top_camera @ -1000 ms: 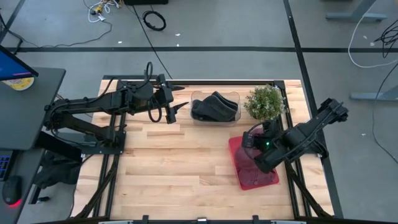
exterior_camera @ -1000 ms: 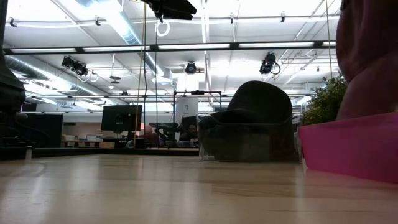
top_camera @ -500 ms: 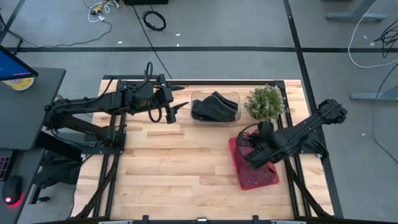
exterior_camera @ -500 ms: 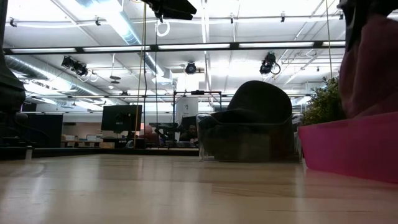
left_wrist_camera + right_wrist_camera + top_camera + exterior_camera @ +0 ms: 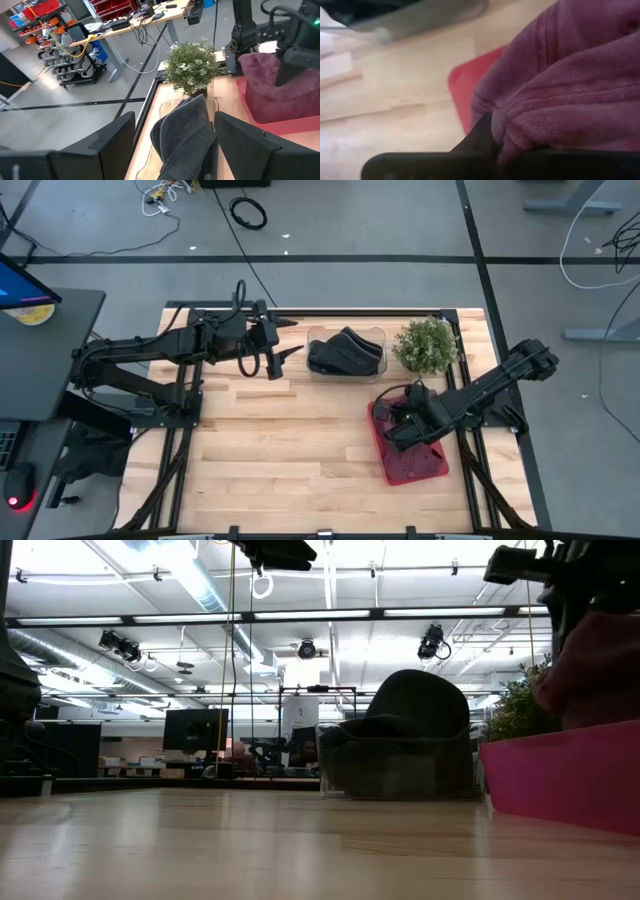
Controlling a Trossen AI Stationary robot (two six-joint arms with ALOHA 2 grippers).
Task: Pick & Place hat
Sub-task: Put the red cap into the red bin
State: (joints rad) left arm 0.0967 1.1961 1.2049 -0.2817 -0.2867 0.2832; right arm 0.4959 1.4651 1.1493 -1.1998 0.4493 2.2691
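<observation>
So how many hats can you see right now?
2. A dark grey hat lies in the clear bin at the table's back edge. A maroon hat is in the right gripper, over the pink bin. More may be hidden beneath.

From where I sit, the bench (image 5: 280, 450) is wide open lower left. Upper right's crowded: clear bin (image 5: 345, 352), plant (image 5: 426, 344) and pink tray (image 5: 408, 460) sit close together.
</observation>
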